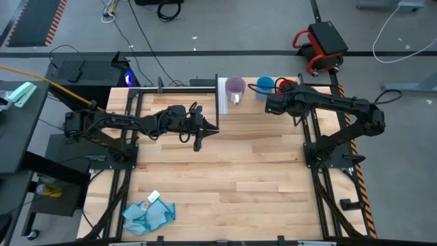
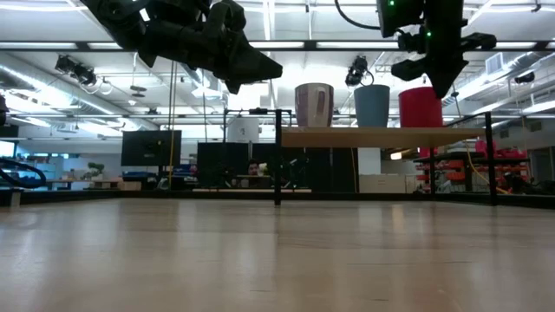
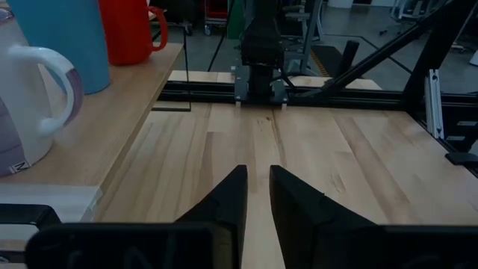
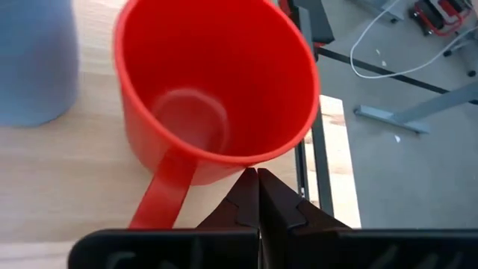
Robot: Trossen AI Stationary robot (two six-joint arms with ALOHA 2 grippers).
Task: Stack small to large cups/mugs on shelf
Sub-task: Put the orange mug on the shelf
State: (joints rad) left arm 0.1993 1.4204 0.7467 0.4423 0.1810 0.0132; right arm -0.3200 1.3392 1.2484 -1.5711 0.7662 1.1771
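Note:
Three cups stand upright in a row on the shelf [image 1: 249, 104] at the table's far edge: the purple-and-white cup [image 1: 235, 87] with a white handle [image 3: 52, 82], the blue cup [image 1: 265, 85] and the red handled mug [image 4: 216, 82]. My right gripper [image 4: 258, 179] is shut and points down from above, at the red mug's outer wall beside its handle [image 4: 160, 198]. In the low view my right gripper [image 2: 449, 87] overlaps the mug's top [image 2: 421, 106]. My left gripper [image 1: 198, 143] hovers over the bare tabletop left of the shelf, its fingers a narrow gap apart [image 3: 258, 183]. My right gripper has its shut fingertips [image 4: 246, 187] against or just off the red mug's outer wall [image 4: 246, 161], below the rim and next to the handle, coming from above. Whether they touch it, I cannot tell. The mug stands upright on the shelf.
A crumpled blue cloth [image 1: 147, 215] lies near the table's near left corner. Black frame rails run along the table's sides [image 1: 311, 137]. The shelf's black post [image 2: 277, 156] rises from the table. The middle of the tabletop [image 1: 232, 171] is bare wood.

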